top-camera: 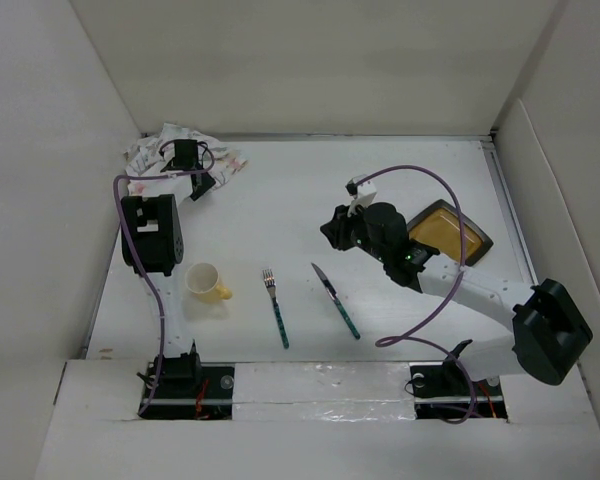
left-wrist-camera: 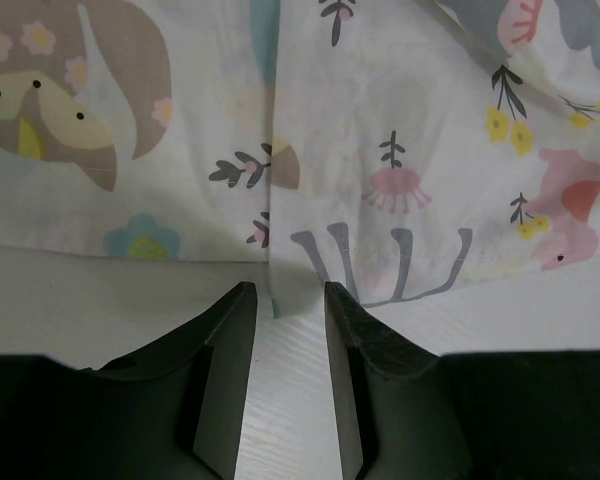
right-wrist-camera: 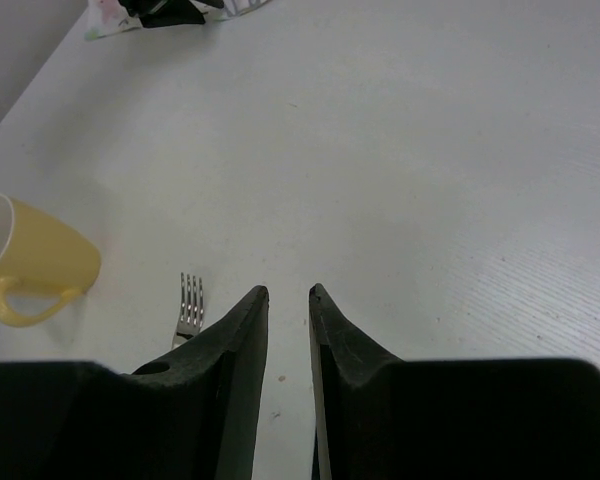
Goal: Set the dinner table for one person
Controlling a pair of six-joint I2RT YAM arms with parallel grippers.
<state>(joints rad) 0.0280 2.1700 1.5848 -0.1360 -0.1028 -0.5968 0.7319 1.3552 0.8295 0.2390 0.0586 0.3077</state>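
Observation:
The white dinner table point(top-camera: 280, 210) carries a crumpled animal-print cloth placemat point(top-camera: 155, 150) at the back left. My left gripper point(top-camera: 192, 172) is low at its near edge. In the left wrist view the gripper point(left-wrist-camera: 285, 290) is open, with a fold of the cloth point(left-wrist-camera: 380, 120) hanging between the fingertips. My right gripper point(top-camera: 332, 230) hovers over the table's middle, left of a yellow dark-rimmed plate point(top-camera: 450, 232). In its wrist view the gripper point(right-wrist-camera: 288, 292) is narrowly open and empty. A yellow mug point(top-camera: 206, 283), a fork point(top-camera: 276, 307) and a knife point(top-camera: 336, 300) lie at the front.
Pale upright panels point(top-camera: 310, 60) wall the table at the back and sides. In the right wrist view the mug point(right-wrist-camera: 30, 260) and the fork's tines point(right-wrist-camera: 190, 305) lie to the left of the fingers, and the cloth point(right-wrist-camera: 105, 20) is far off at the top left.

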